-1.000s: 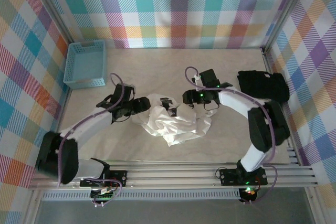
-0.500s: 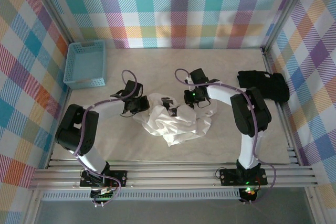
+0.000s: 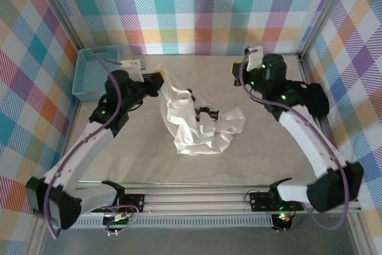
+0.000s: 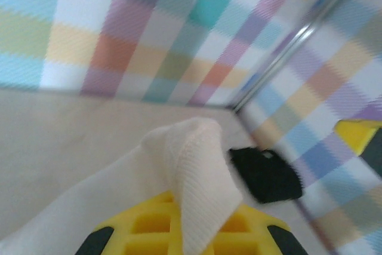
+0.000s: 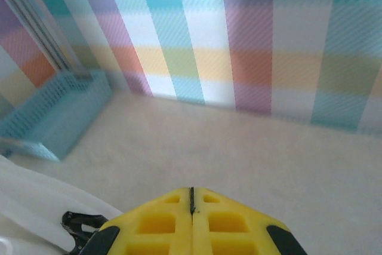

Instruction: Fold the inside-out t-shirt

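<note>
Hanging limp from the closed left gripper (image 3: 156,82), the thin white cotton t-shirt (image 3: 194,132) trails onto the middle of the pale table (image 3: 268,159). It looks soft and light, so better take it at the shoulders. The right gripper (image 5: 191,201) is closed, empty.

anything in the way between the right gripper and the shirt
Nothing visible. The right gripper, shut and empty, is over bare table, and the shirt lies toward its left with only open tabletop between. The black garment sits on its other side.
</note>
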